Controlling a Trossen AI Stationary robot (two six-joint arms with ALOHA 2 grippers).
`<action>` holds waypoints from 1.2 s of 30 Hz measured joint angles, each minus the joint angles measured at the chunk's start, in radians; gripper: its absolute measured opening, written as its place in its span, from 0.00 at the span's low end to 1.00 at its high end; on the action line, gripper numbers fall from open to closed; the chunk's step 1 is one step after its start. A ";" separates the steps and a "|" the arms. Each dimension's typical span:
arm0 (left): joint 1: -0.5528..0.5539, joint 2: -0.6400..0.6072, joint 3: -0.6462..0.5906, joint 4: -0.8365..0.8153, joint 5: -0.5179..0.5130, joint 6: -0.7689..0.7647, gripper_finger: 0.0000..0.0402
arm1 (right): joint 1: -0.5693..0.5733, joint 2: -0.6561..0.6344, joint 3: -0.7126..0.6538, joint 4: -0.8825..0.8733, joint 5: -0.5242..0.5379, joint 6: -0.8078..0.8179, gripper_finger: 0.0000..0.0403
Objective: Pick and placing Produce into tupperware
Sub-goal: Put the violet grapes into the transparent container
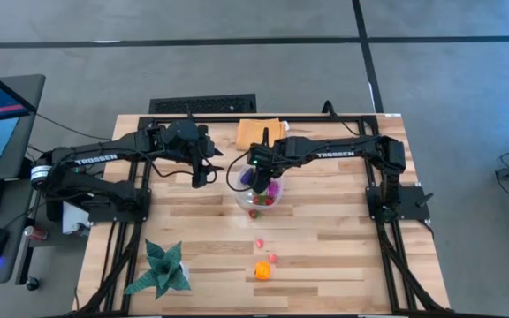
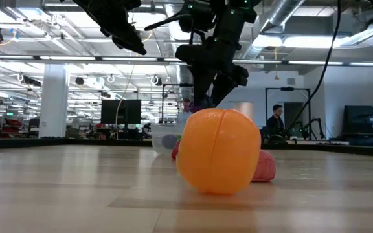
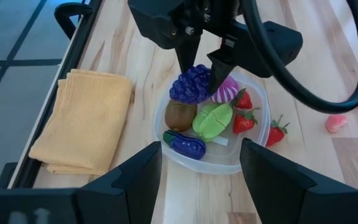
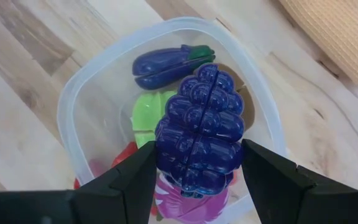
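Grapes [image 4: 201, 127] are clamped between the right gripper's [image 3: 205, 70] fingers, directly over the tupperware [image 1: 239, 196] at centre of the high view, presumably for a drop from just above. Inside already: eggplant [image 3: 184, 143], kiwi [image 3: 180, 114], green slice [image 3: 212, 119], strawberries [image 3: 245, 112]. One strawberry [image 3: 277, 132] lies just outside the rim. An orange [image 1: 262, 270] waits lower centre. Left gripper [image 1: 201, 175] hovers beside the tub, fingers apart, empty, likely clear of the drop.
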 joint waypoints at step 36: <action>0.084 -0.380 -0.236 -0.053 -0.022 0.001 0.52 | 0.004 0.000 -0.065 0.008 0.000 0.011 0.60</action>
